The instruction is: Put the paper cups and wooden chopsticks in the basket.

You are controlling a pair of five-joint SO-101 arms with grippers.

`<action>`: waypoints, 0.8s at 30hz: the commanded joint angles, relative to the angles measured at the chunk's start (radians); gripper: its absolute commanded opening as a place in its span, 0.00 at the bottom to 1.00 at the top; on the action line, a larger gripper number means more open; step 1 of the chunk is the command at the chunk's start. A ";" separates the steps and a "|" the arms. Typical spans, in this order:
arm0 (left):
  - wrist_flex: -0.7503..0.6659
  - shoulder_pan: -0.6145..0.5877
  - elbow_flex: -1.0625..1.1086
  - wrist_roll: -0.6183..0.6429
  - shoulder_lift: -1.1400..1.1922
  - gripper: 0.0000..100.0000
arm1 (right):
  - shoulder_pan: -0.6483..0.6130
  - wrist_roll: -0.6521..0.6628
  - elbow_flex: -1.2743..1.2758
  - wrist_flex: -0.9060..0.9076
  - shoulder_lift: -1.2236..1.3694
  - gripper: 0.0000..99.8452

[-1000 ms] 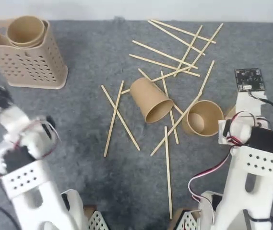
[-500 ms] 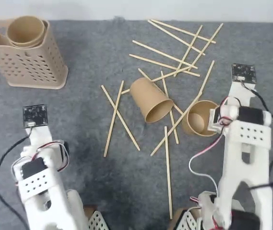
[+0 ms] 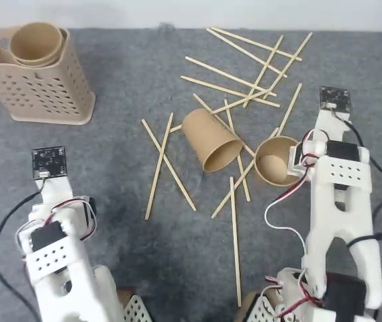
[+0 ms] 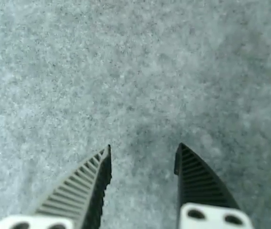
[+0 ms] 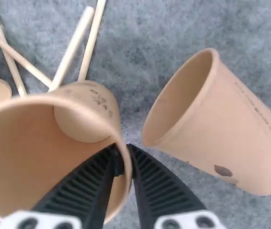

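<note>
The basket (image 3: pixel 43 94) stands at the far left with a cup already in it, well apart from my right gripper (image 5: pixel 123 162). That gripper is pinched on the wall of a paper cup (image 5: pixel 40 157), one finger inside and one outside. The cup looks light and thin and would likely crush under a hard squeeze; I'd judge the rim the stiffest hold. A second cup (image 5: pixel 216 129) lies just beside it, and chopsticks (image 3: pixel 231 87) are scattered nearby. My left gripper (image 4: pixel 142 167) hangs spread over bare carpet (image 4: pixel 135 71).

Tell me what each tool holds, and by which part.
The right tool pinches a paper cup by its rim, one finger inside. The left tool holds nothing.
</note>
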 commanded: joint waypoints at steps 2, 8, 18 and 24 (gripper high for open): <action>-0.009 -0.005 -0.004 -0.011 -0.021 0.20 | -0.005 -0.006 -0.181 0.091 -0.007 0.01; -0.009 -0.034 -0.005 -0.011 -0.021 0.20 | -0.093 -0.005 -0.545 0.344 -0.001 0.01; -0.008 -0.035 -0.005 -0.011 -0.021 0.20 | -0.461 0.048 -0.957 0.492 -0.001 0.01; -0.008 -0.035 -0.005 -0.011 -0.021 0.20 | -0.656 0.173 -0.982 0.295 0.001 0.01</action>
